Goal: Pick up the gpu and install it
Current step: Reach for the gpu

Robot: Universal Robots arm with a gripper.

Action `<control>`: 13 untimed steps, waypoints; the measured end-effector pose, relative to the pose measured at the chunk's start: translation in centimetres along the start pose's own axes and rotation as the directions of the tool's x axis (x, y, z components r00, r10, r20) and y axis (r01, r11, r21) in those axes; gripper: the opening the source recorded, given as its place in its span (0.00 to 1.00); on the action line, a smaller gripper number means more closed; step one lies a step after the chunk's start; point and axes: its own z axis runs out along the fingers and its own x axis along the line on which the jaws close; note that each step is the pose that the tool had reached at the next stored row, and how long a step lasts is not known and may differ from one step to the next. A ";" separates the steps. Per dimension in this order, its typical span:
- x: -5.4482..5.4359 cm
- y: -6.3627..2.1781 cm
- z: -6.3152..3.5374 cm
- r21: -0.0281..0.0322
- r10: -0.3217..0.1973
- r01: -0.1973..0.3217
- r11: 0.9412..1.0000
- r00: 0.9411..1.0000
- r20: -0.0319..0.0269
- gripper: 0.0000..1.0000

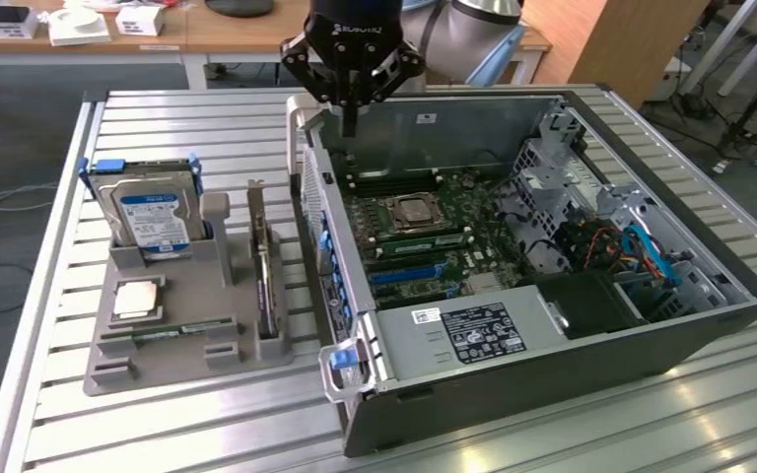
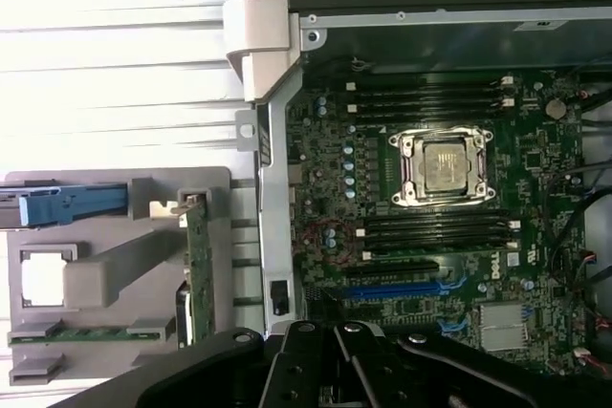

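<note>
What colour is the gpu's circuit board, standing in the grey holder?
Green. The thin flat rectangular gpu card shows it best in the wrist view.
</note>
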 end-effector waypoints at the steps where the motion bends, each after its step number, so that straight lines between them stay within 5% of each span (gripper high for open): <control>1: 0.2 -0.02 0.00 0.000 0.000 0.000 1.000 1.000 0.000 0.11; 13: 2.8 -0.21 -0.04 0.000 0.000 0.000 1.000 1.000 0.000 0.11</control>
